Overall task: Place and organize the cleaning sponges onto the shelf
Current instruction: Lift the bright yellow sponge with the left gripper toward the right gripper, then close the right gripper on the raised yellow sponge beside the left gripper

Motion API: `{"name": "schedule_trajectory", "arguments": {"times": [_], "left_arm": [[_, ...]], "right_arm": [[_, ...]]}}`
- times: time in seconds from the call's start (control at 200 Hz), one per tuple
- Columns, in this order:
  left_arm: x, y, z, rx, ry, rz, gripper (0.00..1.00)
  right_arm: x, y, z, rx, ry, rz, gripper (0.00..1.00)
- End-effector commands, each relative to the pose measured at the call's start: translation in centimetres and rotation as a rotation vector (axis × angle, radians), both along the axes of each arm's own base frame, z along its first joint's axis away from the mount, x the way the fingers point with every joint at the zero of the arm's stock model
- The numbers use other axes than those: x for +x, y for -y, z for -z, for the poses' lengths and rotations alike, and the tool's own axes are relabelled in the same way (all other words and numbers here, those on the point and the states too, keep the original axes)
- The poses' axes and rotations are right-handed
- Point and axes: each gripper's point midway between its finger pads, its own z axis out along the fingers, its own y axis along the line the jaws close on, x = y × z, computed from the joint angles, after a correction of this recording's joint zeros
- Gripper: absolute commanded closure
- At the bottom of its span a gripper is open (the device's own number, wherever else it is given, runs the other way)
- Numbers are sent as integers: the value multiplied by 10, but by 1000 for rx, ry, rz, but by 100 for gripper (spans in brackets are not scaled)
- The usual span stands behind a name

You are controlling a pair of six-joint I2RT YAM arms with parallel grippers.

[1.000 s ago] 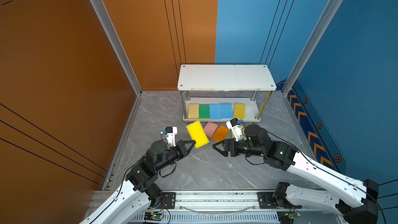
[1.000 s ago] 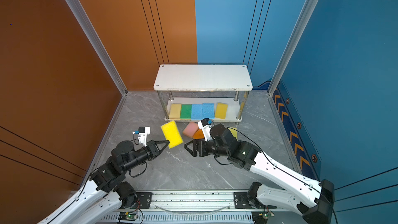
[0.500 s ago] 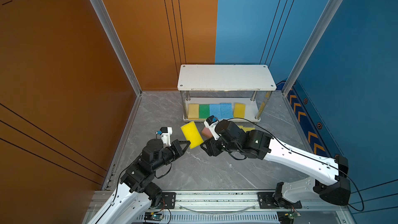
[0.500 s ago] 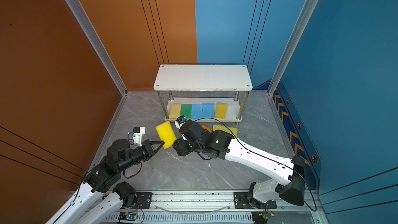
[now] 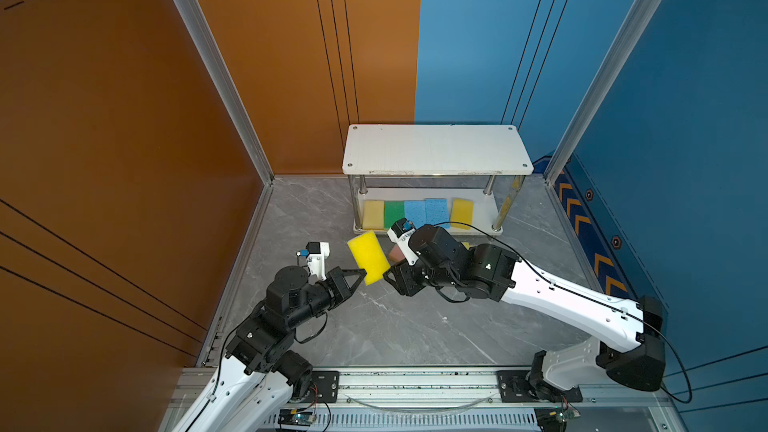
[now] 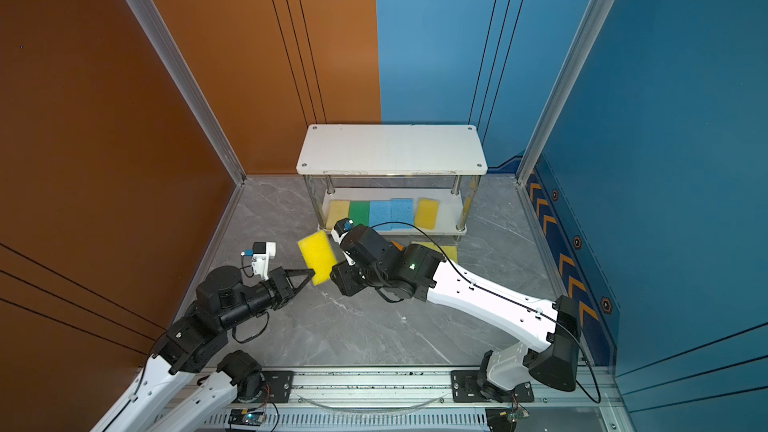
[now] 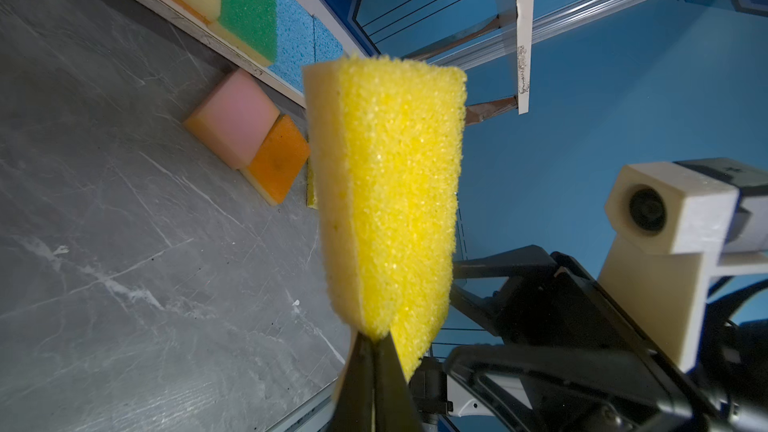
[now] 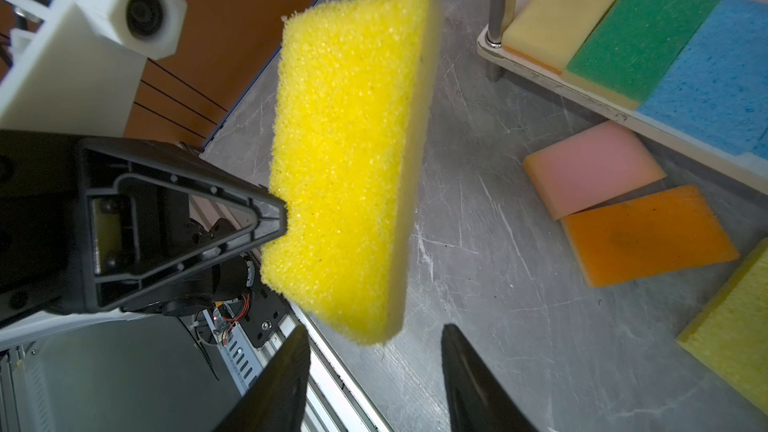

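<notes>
Your left hand (image 5: 360, 275) is stretched fwd, pinching the yellow sponge (image 5: 368, 255) by an edge, up off the worktop (image 5: 395, 326) near the shelf (image 5: 436, 151). Right hand (image 8: 374, 332) is aimed at it, spread open, just beside its end.

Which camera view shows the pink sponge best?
The right wrist view: the pink sponge lies whole and large. The left wrist view shows it smaller, blurred; in both top views the right arm mostly hides it.
</notes>
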Motion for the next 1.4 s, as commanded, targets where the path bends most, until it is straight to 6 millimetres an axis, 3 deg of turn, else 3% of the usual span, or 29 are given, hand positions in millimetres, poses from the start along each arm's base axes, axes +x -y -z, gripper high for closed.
{"name": "schedule_trajectory", "arguments": {"times": [0.0, 0.39, 0.611, 1.191, 1.396], "left_arm": [[-4, 0, -12, -18, 17, 17, 100], [-6, -1, -14, -30, 22, 16, 100], [-7, -1, -15, -33, 24, 18, 100], [-8, -5, -15, -48, 28, 5, 100], [-9, -7, -17, -49, 33, 6, 99]], "right_arm": [[4, -9, -8, 28, 0, -14, 48], [6, -18, -7, 32, -10, -22, 55], [6, -23, -6, 41, -18, -24, 63], [4, -25, -9, 39, 2, -19, 100], [4, -24, -17, 75, 5, -7, 100]]}}
